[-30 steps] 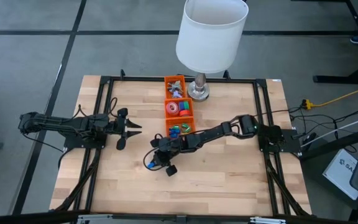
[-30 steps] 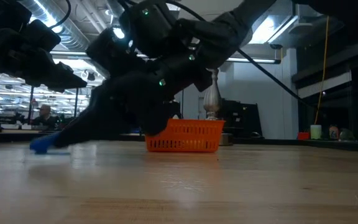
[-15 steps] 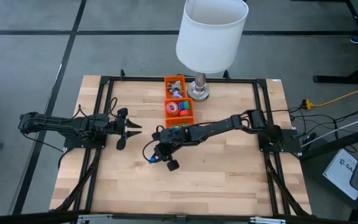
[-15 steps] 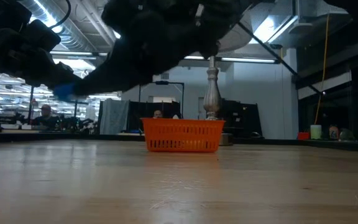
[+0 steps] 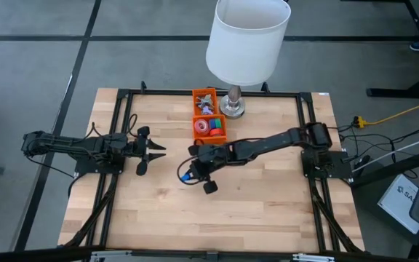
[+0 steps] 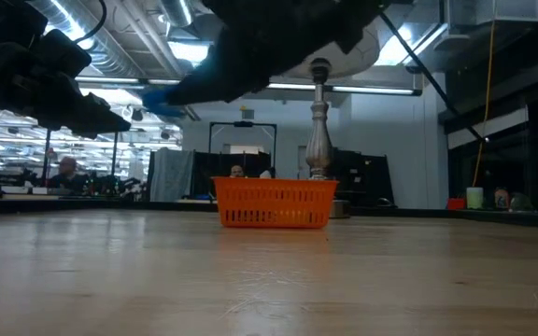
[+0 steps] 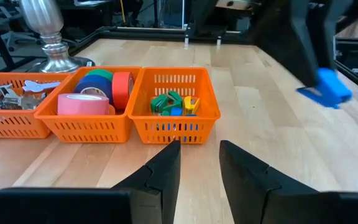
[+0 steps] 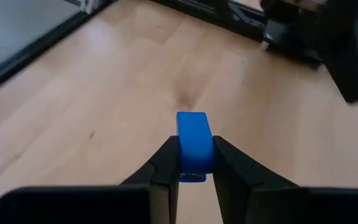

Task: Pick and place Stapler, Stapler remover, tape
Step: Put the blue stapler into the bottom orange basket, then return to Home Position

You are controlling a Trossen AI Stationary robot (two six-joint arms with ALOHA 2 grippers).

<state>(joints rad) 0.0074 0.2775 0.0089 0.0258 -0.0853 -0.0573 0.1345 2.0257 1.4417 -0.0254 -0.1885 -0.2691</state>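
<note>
My right gripper (image 5: 188, 177) is shut on a small blue stapler (image 8: 194, 139), held in the air over the middle of the table, near the orange baskets. The stapler also shows in the low view (image 6: 162, 97) and the left wrist view (image 7: 327, 87). Rolls of pink, blue, green and red tape (image 7: 98, 92) lie in the middle basket (image 5: 209, 127). Metal staple removers (image 7: 2, 95) lie in the far basket (image 5: 204, 101). My left gripper (image 5: 158, 151) is open and empty at the table's left. My right gripper pinches the stapler's two long sides (image 8: 185, 163) between its two fingers. The fingers come from the table's right, slanting down, and lie along the stapler, whose free end (image 8: 191, 119) sticks out past the fingertips. The stapler is lifted clear of the table.
A third orange basket (image 7: 175, 104) holds small green, blue and yellow staplers; in the high view my right arm covers it. A lamp with a white shade (image 5: 247, 38) and metal base (image 5: 232, 107) stands at the far edge. A black frame (image 5: 122, 109) runs around the table.
My right gripper has risen with the blue stapler, which lay on the table a second ago and now hangs clear of it. Gripper and stapler have moved toward the table's right and far edge, closer to the baskets.
</note>
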